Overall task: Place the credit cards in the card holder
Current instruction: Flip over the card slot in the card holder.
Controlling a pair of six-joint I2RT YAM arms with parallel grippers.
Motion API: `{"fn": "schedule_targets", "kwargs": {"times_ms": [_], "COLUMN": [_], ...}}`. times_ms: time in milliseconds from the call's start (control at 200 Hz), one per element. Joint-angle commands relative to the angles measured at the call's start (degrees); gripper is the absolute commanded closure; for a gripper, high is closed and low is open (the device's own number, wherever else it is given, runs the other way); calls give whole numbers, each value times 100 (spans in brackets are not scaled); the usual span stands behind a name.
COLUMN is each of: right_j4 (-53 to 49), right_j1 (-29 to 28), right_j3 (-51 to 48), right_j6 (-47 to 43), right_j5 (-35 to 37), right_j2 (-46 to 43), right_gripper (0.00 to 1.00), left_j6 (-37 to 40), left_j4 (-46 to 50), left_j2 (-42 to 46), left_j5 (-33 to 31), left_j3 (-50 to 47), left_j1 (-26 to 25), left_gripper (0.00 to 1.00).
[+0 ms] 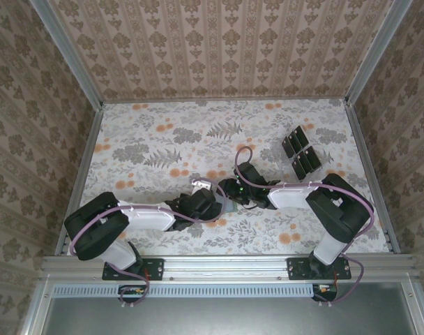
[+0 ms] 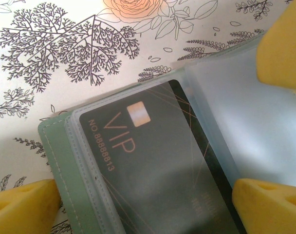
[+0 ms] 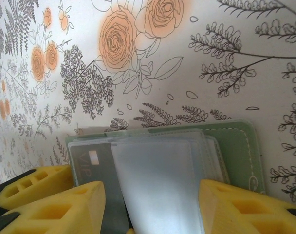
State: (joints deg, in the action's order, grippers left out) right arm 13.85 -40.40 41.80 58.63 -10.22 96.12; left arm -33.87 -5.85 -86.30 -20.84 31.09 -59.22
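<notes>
The grey-green card holder (image 2: 58, 161) lies open on the flowered table between both arms (image 1: 224, 204). A black credit card (image 2: 153, 161) marked VIP sits inside one of its clear sleeves. My left gripper (image 2: 144, 187) is open, its yellow fingers (image 2: 21, 204) straddling the holder and the sleeved card. My right gripper (image 3: 152, 187) has a raised clear sleeve leaf (image 3: 157, 175) between its fingers (image 3: 65, 209), the left one clear of the leaf's edge. One right finger also shows over the leaf in the left wrist view. More black credit cards (image 1: 300, 150) stand at the far right.
The spare cards stand in a small clear tiered rack (image 1: 296, 143) behind the right arm. Patterned walls and metal rails (image 1: 365, 174) close in the table on three sides. The two grippers (image 1: 222, 197) are very close together at the table's middle.
</notes>
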Motion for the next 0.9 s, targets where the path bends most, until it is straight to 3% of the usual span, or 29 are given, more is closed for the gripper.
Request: {"fn": "schedule_targets", "kwargs": {"times_ms": [0,470,750,895], "right_j4": [219,504,272,22], "right_j1": [-29,-44,-170,-363], "right_j3": [10,-84,52,286], "right_j6": [-12,190,163,144], "right_j5": [-343,-539,-543,-452], "right_j2": [50,15,-54,-101], "right_gripper": [47,47,47,46], "left_j6": [-120,-19,-186,-372], "left_j4": [374,555,1336,1893], "left_j2": [-152,586,2406,3309], "left_j5": [-78,-195,-786,-888], "left_j3": [-182,-325,-773,-876], "left_j1": [-1,7,24,319], "left_gripper": [0,0,0,0]}}
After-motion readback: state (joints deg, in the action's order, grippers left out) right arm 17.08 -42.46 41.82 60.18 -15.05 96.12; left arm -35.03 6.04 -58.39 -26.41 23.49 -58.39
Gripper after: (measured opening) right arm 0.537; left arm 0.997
